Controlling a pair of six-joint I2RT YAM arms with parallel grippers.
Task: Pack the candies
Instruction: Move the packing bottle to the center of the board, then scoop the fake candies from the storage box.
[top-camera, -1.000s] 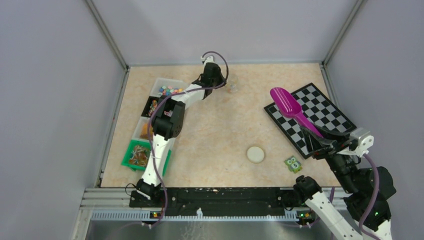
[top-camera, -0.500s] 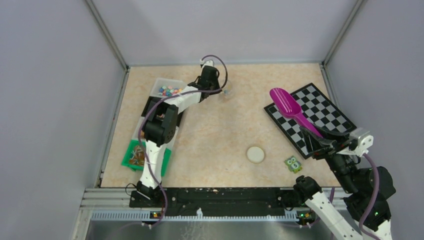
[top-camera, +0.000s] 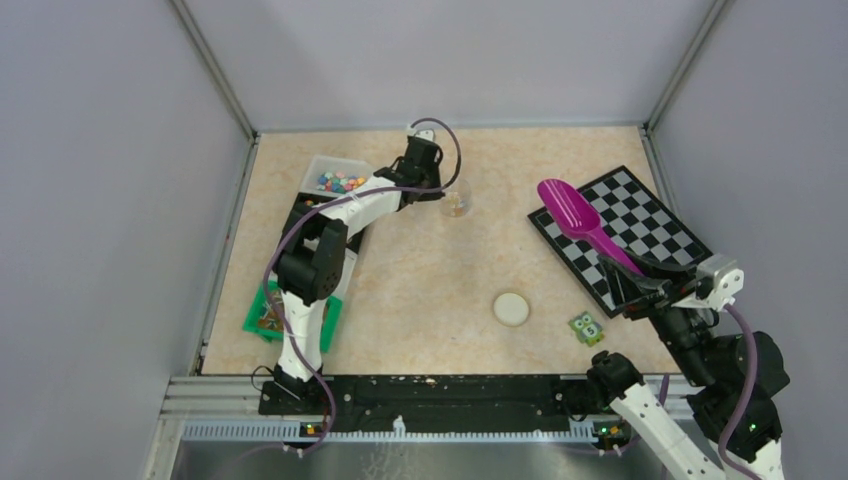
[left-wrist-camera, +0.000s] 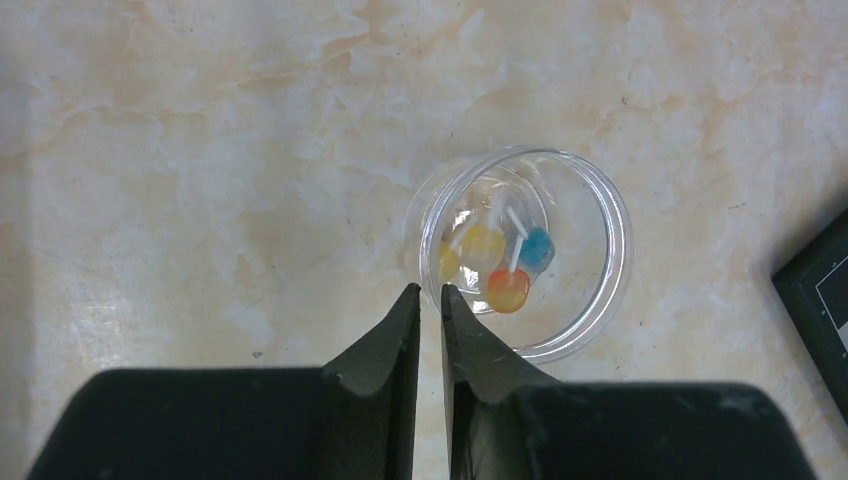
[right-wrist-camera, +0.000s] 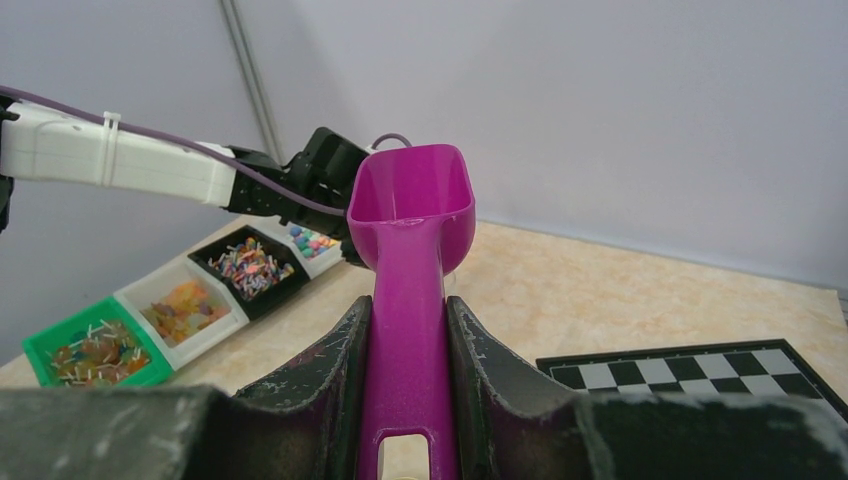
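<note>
Jaws of the left gripper (left-wrist-camera: 428, 292) stand narrow, pinching the near rim of a small clear cup (left-wrist-camera: 604, 210) over the marbled tabletop (left-wrist-camera: 200, 150), toward the far middle of the scene. I cannot tell whether the cup rests on the surface or hangs just above it. A few candies (left-wrist-camera: 508, 288) lie in its bottom: yellow, blue and orange. More sweets fill a row of bins (top-camera: 327, 166) along the left edge. On the right, the right gripper (right-wrist-camera: 408, 310) clamps the handle of a magenta scoop (right-wrist-camera: 410, 190), bowl raised and pointing far-left above a checkerboard (top-camera: 650, 215). A round cream lid (top-camera: 511, 308) and a green owl block (top-camera: 586, 327) sit near the front, a little apart.
</note>
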